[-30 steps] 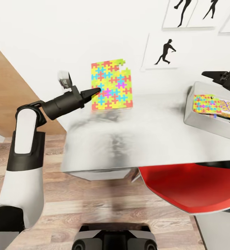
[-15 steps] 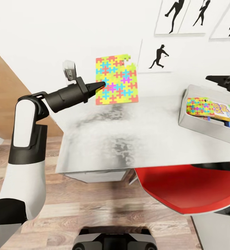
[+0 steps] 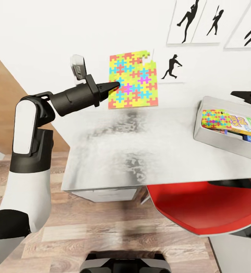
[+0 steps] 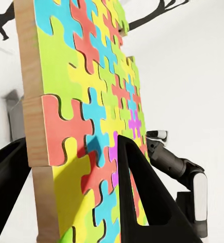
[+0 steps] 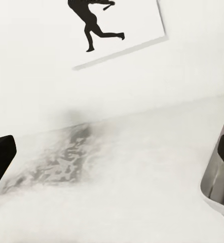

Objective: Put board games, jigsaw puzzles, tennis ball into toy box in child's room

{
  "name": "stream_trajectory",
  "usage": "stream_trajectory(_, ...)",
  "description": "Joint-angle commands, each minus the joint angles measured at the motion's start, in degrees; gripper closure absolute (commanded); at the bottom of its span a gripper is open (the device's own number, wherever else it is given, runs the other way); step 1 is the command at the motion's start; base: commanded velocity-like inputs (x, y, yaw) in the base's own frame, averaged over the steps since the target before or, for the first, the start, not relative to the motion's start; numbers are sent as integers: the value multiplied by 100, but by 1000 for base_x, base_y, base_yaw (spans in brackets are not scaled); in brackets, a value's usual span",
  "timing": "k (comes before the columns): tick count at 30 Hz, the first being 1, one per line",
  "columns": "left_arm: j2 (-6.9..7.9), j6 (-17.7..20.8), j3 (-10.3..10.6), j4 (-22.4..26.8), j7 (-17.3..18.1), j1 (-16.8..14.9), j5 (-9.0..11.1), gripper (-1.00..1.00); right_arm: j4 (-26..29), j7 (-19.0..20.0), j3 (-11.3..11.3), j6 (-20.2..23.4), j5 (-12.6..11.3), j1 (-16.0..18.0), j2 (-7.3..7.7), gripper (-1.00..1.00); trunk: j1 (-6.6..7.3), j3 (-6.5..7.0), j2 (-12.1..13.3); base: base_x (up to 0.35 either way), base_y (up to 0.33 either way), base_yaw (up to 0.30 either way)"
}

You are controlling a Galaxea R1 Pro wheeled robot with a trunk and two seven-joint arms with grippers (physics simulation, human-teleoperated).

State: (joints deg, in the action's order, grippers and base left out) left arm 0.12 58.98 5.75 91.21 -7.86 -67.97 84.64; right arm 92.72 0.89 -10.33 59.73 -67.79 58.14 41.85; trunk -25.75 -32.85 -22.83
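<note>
The fingers (image 4: pixel 137 202) clamp the upright jigsaw puzzle (image 4: pixel 86 116); a blurred arm, perhaps, beyond.

Left arm (image 3: pixel 27 151), left side of frame: white shell segments joined by black collars, with a black elbow joint. Forearm: a black tapered cylinder ending in the left pincer (image 3: pixel 112 86), matte black with pointed fingers (image 4: pixel 142 202). A small grey-white camera module (image 3: pixel 78 67) sits atop the wrist. Right pincer (image 3: pixel 250 95), right edge: black, angular. Base (image 3: pixel 121 263), bottom centre: dark grey and black, with rounded housings.
</note>
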Motion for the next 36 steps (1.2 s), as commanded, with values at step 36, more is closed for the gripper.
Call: stream_trajectory(36,-332,-22,319,81,-1194,-245,864,100,0,17,-416,27,4,-476,139,-100,-4,206,-9,10,-127,-102)
